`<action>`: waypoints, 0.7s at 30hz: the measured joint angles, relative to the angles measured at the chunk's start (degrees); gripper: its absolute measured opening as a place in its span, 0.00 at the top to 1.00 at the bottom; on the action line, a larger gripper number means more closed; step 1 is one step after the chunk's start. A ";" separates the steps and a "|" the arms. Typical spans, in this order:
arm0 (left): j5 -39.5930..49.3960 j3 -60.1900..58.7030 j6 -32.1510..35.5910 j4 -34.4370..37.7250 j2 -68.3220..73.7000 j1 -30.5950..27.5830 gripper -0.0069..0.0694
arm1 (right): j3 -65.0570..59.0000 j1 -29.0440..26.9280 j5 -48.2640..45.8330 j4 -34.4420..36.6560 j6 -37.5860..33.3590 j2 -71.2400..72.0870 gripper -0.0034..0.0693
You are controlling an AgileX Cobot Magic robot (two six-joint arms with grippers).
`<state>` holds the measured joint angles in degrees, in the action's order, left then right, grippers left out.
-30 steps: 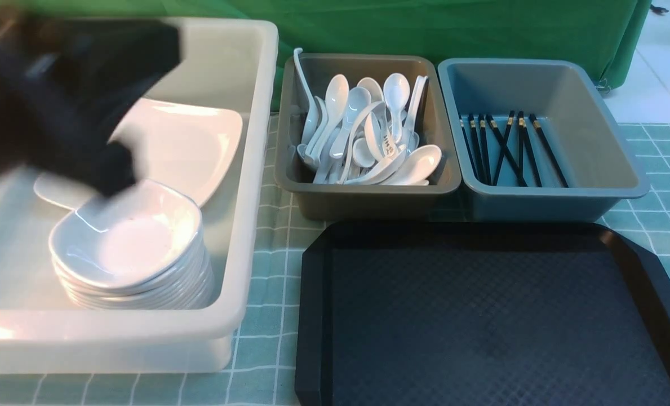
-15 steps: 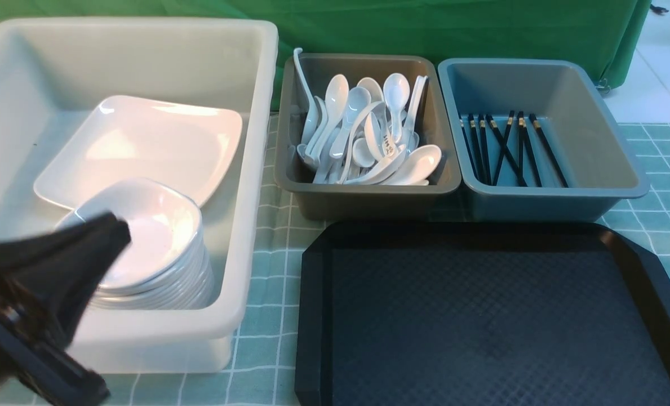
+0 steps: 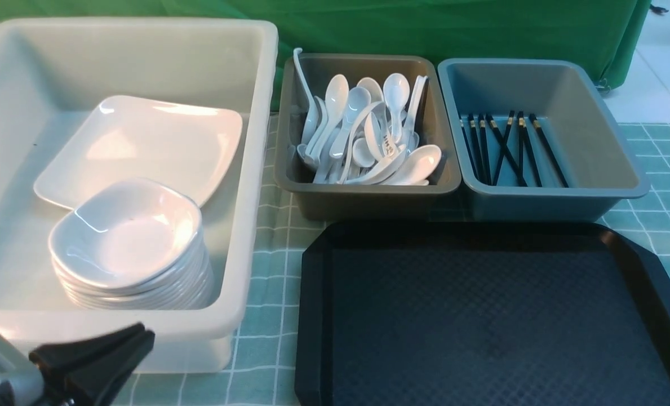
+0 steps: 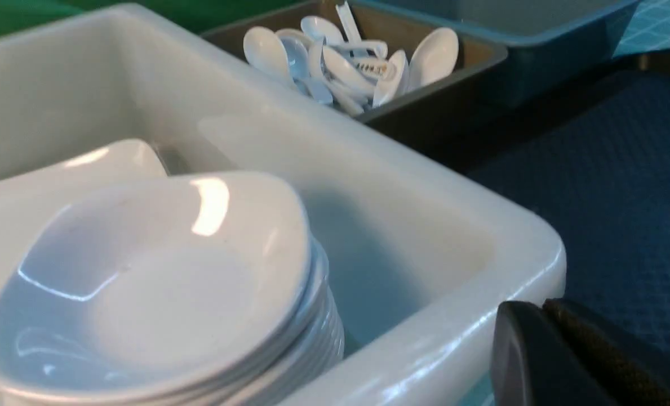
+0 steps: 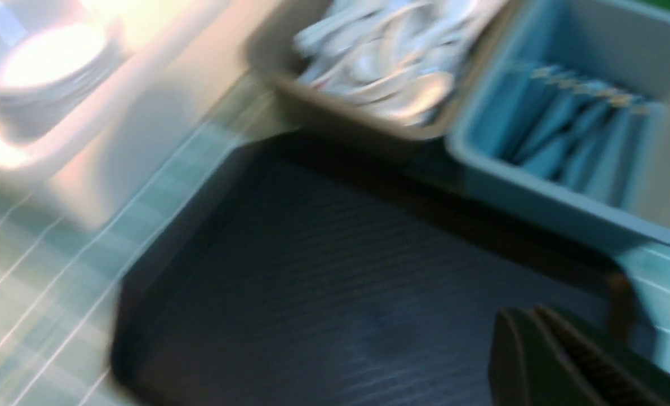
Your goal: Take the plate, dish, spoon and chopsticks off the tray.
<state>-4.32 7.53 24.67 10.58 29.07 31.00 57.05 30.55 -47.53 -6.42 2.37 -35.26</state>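
The black tray (image 3: 481,321) lies at the near right with nothing on its textured surface. The square white plate (image 3: 143,144) rests in the white tub, behind a stack of small white dishes (image 3: 126,242). Several white spoons (image 3: 368,135) fill the brown tub. Black chopsticks (image 3: 506,149) lie in the blue-grey tub. My left gripper (image 3: 143,335) is shut and holds nothing, low at the near left, just outside the white tub's front wall (image 4: 425,349). My right gripper (image 5: 529,316) is shut and holds nothing over the tray's near right part; it is out of the front view.
The white tub (image 3: 256,169) stands at the left, the brown tub (image 3: 368,194) in the middle and the blue-grey tub (image 3: 554,194) at the right, the last two behind the tray. A teal checked cloth (image 3: 267,282) covers the table. A green curtain hangs behind.
My left arm has drawn back from above the dishes in the white tub, down toward the near left corner. The right wrist view is blurred by motion.
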 joint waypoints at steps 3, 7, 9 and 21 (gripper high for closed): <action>0.24 -1.84 0.00 0.00 0.00 0.00 0.90 | -7.86 -11.08 4.35 3.20 -8.26 7.65 0.93; 1.23 -2.87 0.00 0.00 0.00 0.00 0.90 | -21.64 -20.69 14.26 5.67 -11.85 15.86 0.93; 1.47 -2.89 0.16 0.00 0.00 0.00 0.90 | -36.24 -26.03 24.68 6.12 -12.35 23.29 0.93; 1.47 -3.25 0.30 0.00 0.00 0.00 0.90 | -57.37 -27.43 33.82 6.42 -7.90 35.16 0.93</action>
<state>-2.85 4.28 24.97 10.58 29.07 31.00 -0.32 3.12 -13.71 0.00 -5.54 -0.10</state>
